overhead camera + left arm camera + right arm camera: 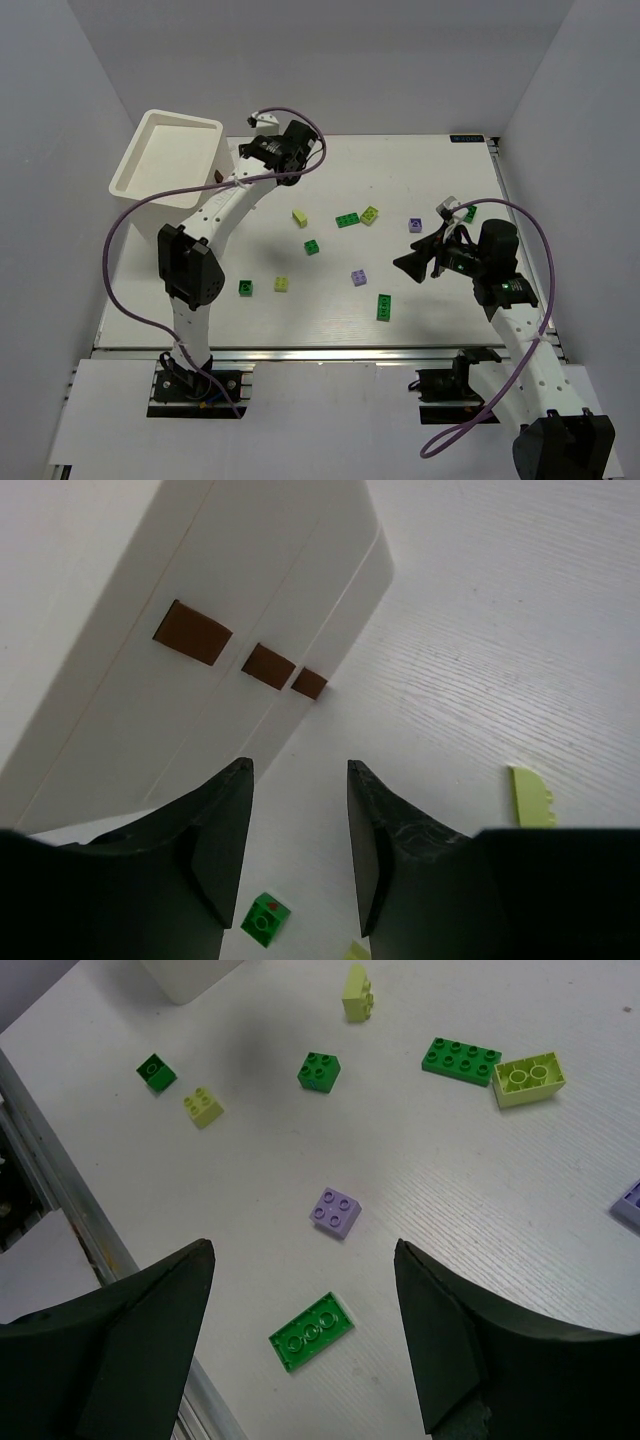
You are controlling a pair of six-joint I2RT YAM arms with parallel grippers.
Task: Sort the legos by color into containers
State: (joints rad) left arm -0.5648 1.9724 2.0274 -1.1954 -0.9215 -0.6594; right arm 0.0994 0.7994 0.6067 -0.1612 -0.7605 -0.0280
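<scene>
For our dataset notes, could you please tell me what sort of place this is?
Most likely a robotics lab test cell: a white table boxed in by plain white walls, two robot arms bolted to a metal rail at its near edge, and toy bricks scattered on it.

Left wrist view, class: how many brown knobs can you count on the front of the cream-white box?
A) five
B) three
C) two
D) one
B: three brown knobs sit in a row along the front of the cream-white box, ahead of the left gripper.
</scene>
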